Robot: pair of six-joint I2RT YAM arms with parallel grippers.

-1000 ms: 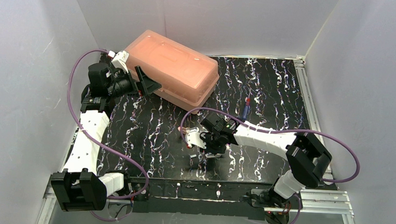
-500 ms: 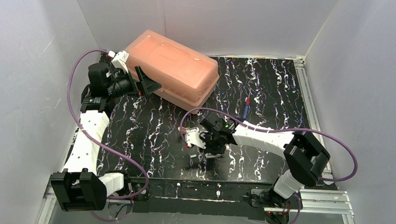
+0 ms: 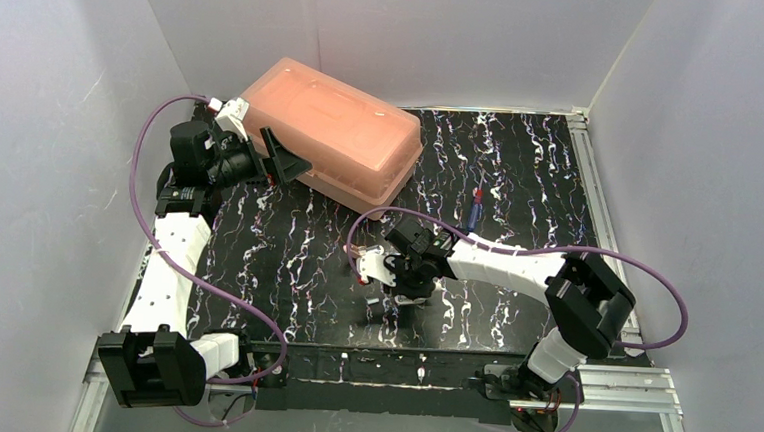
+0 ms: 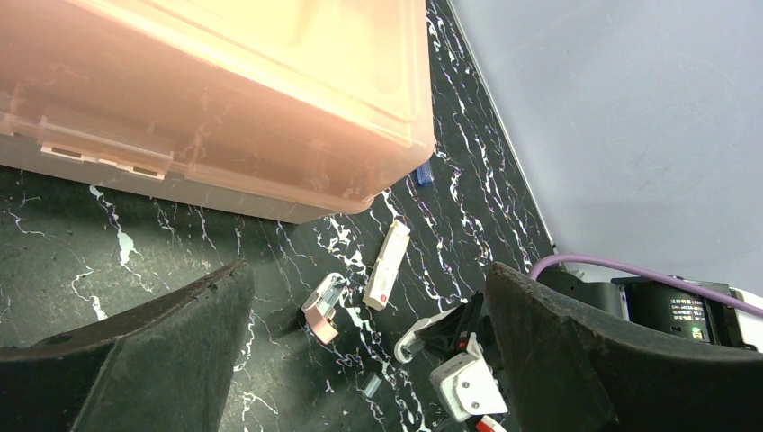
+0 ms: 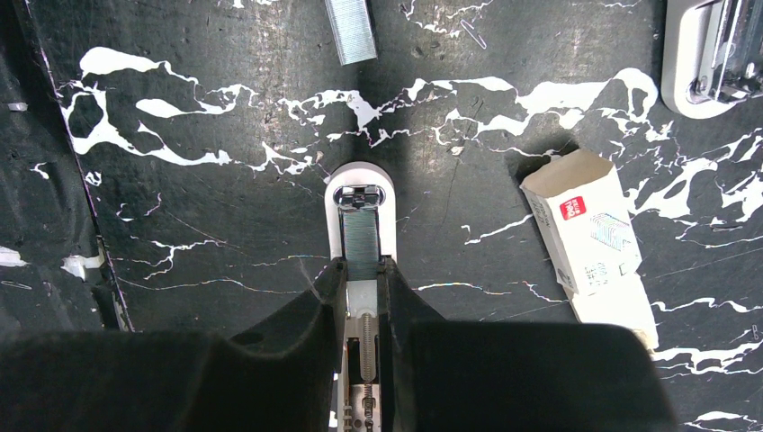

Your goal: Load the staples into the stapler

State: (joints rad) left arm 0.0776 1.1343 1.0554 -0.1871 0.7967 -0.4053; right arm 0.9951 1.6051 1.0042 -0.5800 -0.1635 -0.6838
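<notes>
My right gripper (image 5: 362,270) is shut on a white stapler (image 5: 360,193) that lies open on the black table, fingers pinching the sides of its channel. A grey strip of staples (image 5: 361,245) sits in that channel, just ahead of the spring pusher. Another loose strip of staples (image 5: 351,31) lies beyond the stapler's nose. In the top view the right gripper (image 3: 406,283) is low over the table's middle. My left gripper (image 3: 281,160) hangs open by the pink box, empty; its wrist view shows the held stapler (image 4: 432,326) from afar.
A white staples box (image 5: 589,243) lies behind the held stapler. A second pink-and-white stapler (image 4: 322,306) lies open nearby. The big translucent pink container (image 3: 333,133) fills the back left. A small blue pen-like thing (image 3: 475,210) lies farther back.
The right arm's elbow has drifted slightly left; its gripper stays shut on the stapler. The left arm has not moved.
</notes>
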